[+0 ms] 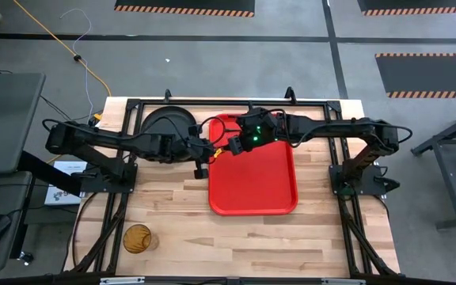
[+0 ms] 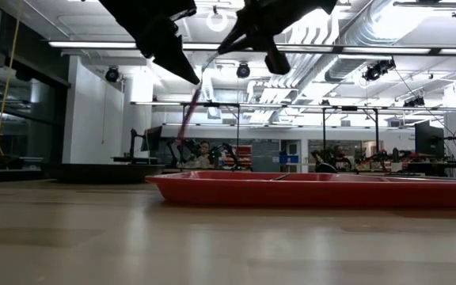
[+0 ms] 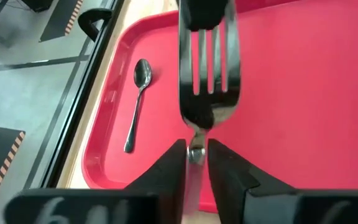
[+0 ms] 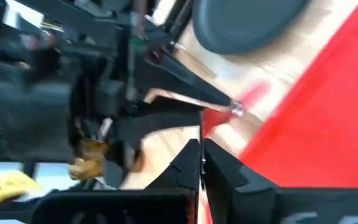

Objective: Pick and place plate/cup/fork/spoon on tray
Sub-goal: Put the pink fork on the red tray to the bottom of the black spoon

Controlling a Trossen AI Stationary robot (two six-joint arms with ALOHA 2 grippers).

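In the high view, the plate (image 1: 165, 125) is seen on the table (image 1: 275, 237) just beside the tray (image 1: 253, 186), with the cup (image 1: 138, 237) well apart near the front edge. Both arms meet over the tray's far corner.

In the low view, the fork (image 2: 190, 111) is hung above the tray's edge.

In the left wrist view, the fork's neck is being let go by the left gripper (image 3: 196, 155); the spoon (image 3: 138, 102) is shown lying in the tray.

In the right wrist view, the right gripper (image 4: 201, 155) is closed on the fork's tines.

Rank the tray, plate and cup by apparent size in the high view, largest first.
1. tray, clearly the largest.
2. plate, partly covered by the left arm.
3. cup, the smallest by far.
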